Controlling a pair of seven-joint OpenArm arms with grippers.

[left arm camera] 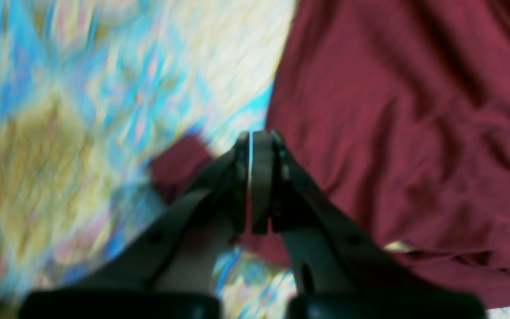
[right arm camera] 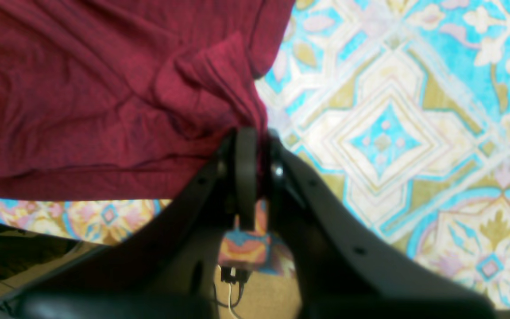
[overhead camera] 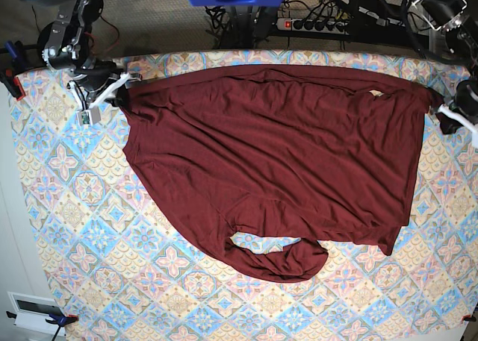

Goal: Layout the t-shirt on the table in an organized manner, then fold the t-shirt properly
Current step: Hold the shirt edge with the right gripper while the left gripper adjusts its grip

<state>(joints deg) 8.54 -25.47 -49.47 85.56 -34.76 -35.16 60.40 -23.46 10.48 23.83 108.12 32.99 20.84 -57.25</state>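
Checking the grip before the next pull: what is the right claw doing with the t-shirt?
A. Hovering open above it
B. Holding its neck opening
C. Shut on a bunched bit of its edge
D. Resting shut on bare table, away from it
C: in the right wrist view, the right claw is shut with maroon fabric of the t-shirt gathered up between its fingers.

t-shirt [overhead camera: 284,162]: 1 | table [overhead camera: 89,229]: 1 | claws: 2 — left claw [left arm camera: 251,137], right claw [right arm camera: 255,133]

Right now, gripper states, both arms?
Left gripper: shut; whether it pinches the shirt can't be told.
Right gripper: shut on the shirt's bunched edge.
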